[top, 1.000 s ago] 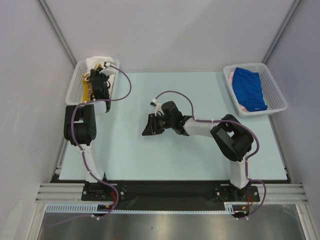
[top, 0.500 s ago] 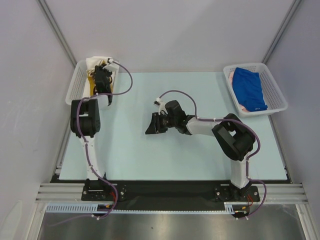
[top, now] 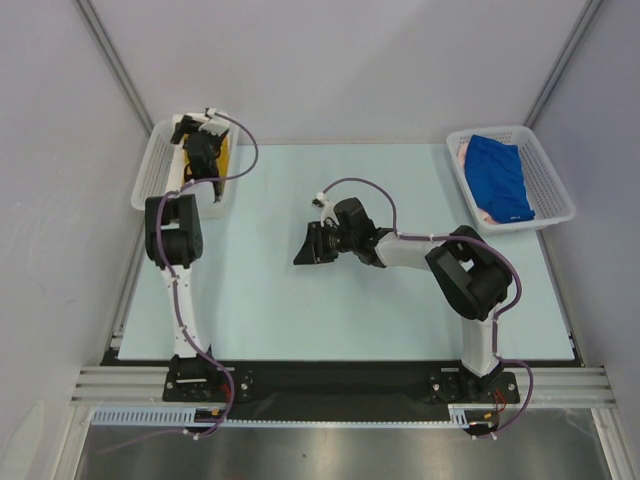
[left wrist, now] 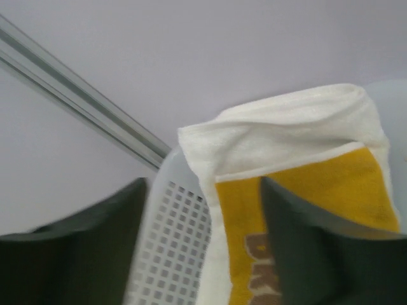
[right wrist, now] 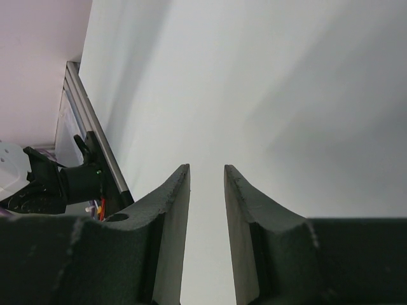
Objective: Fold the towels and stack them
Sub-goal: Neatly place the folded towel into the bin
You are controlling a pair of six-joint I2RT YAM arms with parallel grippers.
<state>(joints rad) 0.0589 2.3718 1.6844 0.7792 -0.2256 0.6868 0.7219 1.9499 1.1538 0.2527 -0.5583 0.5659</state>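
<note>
Your left gripper (left wrist: 202,184) hangs over the left basket (left wrist: 168,235), fingers spread wide, and the white-and-yellow towel (left wrist: 292,190) lies mostly flat in there, with only its left edge between them. Close too shallow and you'll likely pinch one loose fold, or snag the mesh and drag the basket along. Your right gripper (right wrist: 206,171), nearly together on nothing, hovers over the table (top: 260,300). The blue towel (top: 497,178) sits in the right basket (top: 555,180).
</note>
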